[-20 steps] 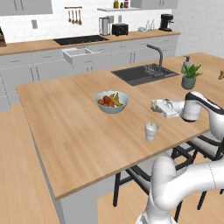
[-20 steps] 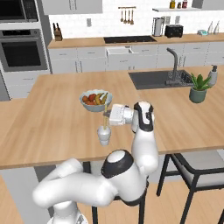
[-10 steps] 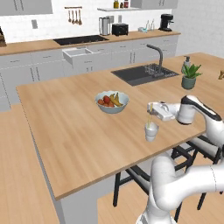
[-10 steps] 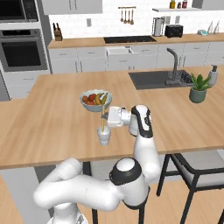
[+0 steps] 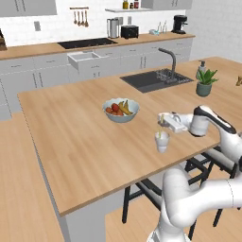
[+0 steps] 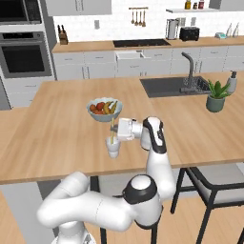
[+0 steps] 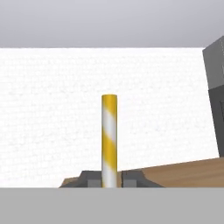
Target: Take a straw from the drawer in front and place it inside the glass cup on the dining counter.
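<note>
dining counter [image 5: 75, 142]: a big island with light wooden top and grey sides, a dark sink [image 5: 153, 79] is set in its far part.
fruit bowl [image 5: 121, 110]: a grey-white bowl with fruit, it stands on the wooden top near the middle, a little behind the glass cup.
plant [image 6: 217, 94]: a small green plant in a grey pot, on the counter beside the sink, well apart from my hand.
my gripper [image 6: 114, 129]: it is turned sideways over the counter, just above the glass cup. my two fingers are pressed on the straw and pinch it between them.
glass cup [image 6: 113, 147]: a small whitish tumbler, upright on the wooden top near the front edge, directly under my fingers.
straw [image 7: 109, 140]: thin, with yellow and white stripes, upright between my fingertips. in the right base view its lower end reaches into the glass cup.
</note>
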Controlling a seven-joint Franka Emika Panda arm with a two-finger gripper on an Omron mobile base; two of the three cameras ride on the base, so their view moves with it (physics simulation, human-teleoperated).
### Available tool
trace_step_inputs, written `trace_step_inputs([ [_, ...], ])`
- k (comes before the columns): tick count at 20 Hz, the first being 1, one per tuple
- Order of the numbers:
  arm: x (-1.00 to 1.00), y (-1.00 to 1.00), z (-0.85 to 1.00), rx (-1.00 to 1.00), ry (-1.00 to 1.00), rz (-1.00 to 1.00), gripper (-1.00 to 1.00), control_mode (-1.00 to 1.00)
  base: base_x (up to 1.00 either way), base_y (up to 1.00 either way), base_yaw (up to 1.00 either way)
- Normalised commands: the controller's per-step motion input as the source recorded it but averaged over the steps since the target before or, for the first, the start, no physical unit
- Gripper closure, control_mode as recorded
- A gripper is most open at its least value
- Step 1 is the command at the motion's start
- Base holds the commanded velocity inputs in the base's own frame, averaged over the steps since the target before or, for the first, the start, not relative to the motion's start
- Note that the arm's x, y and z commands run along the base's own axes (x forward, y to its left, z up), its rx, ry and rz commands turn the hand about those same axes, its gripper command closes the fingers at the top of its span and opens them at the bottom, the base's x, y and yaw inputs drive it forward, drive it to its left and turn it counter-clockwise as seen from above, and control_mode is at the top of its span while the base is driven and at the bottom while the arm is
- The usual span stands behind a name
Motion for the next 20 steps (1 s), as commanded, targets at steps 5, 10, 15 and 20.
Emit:
trace_step_inputs([
  [5, 0.14, 0.0, -0.15, 0.0, 0.01, 0.02, 1.0, -1.0, 0.0, 0.0, 0.0],
  [10, -0.25, 0.0, -0.05, 0.0, 0.0, 0.04, 1.0, -1.0, 0.0, 0.0, 0.0],
  [15, -0.42, 0.0, -0.04, 0.0, 0.0, 0.04, 1.0, -1.0, 0.0, 0.0, 0.0],
  [20, -0.16, 0.03, -0.02, 0.0, 0.0, 0.03, -1.0, -1.0, 0.0, 0.0, 0.0],
])
